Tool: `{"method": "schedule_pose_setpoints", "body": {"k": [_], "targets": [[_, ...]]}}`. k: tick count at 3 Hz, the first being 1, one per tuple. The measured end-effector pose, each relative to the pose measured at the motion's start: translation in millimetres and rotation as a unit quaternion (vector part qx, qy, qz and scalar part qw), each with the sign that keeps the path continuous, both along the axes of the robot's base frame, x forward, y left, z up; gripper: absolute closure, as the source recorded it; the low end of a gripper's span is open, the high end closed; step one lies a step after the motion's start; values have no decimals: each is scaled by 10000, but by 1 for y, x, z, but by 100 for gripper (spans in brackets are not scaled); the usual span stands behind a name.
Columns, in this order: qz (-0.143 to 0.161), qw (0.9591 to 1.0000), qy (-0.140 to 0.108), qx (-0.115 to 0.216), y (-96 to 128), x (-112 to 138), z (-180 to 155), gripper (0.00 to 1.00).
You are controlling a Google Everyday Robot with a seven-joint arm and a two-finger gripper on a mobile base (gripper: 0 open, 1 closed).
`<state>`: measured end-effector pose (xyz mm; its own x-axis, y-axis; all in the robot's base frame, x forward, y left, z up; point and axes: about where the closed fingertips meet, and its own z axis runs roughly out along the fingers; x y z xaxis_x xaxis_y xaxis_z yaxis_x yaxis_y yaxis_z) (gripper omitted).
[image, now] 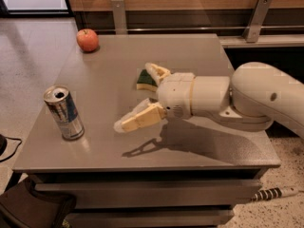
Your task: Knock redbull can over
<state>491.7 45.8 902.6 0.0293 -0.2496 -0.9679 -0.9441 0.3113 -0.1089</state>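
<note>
The redbull can (pixel 63 113) stood upright near the left, near corner of the grey worktop (pixel 190 46), its open silver top facing up and nothing leaning on it, so the knocking over had not yet been done. To its right, apart from it with bare surface between, hung the pincer (pixel 134 96), spread wide and grasping nothing. Its nearer finger (pixel 137 120) pointed leftward and down toward the can, and its shadow fell on the worktop beneath, which suggested it was raised above the surface. The white arm (pixel 256 96) reached in from the right, lying low and level, probably so that a sideways push could tip the tall, slim can. Behind the farther finger lay a green and yellow sponge (pixel 145 80), partly hidden. A red apple (pixel 88 40) sat at the far left corner, well apart from the can.
</note>
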Motion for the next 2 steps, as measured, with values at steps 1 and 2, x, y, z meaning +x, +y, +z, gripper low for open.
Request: {"method": "schedule_pose_setpoints", "body": {"k": [1,2], "targets": [[195,9995,8,257,29,-1,-3,0],[467,9981,24,411,66,-6,-7,0]]}}
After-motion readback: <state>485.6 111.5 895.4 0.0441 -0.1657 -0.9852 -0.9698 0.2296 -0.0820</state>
